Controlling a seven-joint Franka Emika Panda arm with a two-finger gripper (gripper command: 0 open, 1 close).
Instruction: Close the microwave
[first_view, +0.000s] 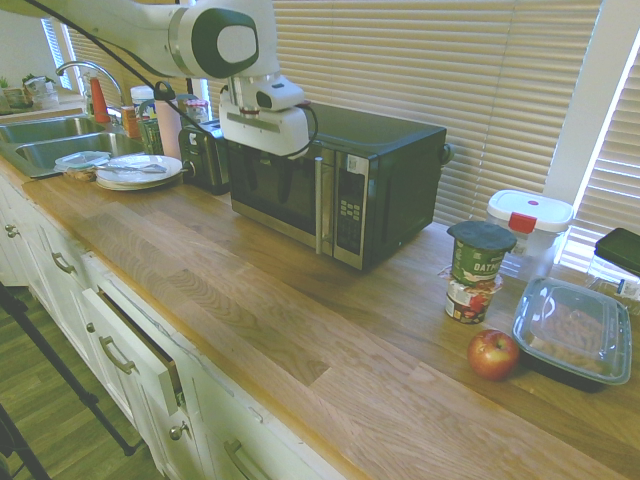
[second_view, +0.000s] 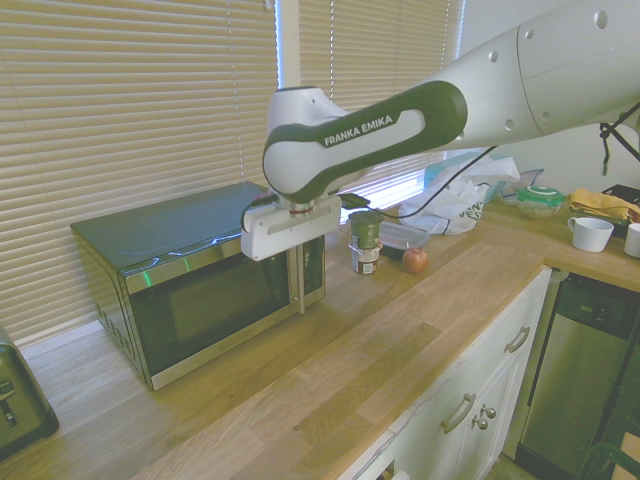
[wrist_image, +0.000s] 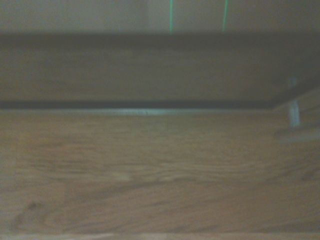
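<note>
The microwave sits on the worktop with its door flush. The tool hangs just before the glass; its grip cannot be told.

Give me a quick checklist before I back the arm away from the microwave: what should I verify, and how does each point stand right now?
1. Microwave door shut: ok, it sits flush with the front in both exterior views.
2. Latch caught: cannot tell; the wrist view is too blurred.
3. Gripper free of the door: cannot tell; it hangs right in front of the glass, beside the handle.
4. Retreat path: ok, the countertop in front of the door is bare.
5. Toaster: ok, beside the microwave, behind the gripper's line.
6. Oatmeal cups and apple: ok, well off to the side.
</note>
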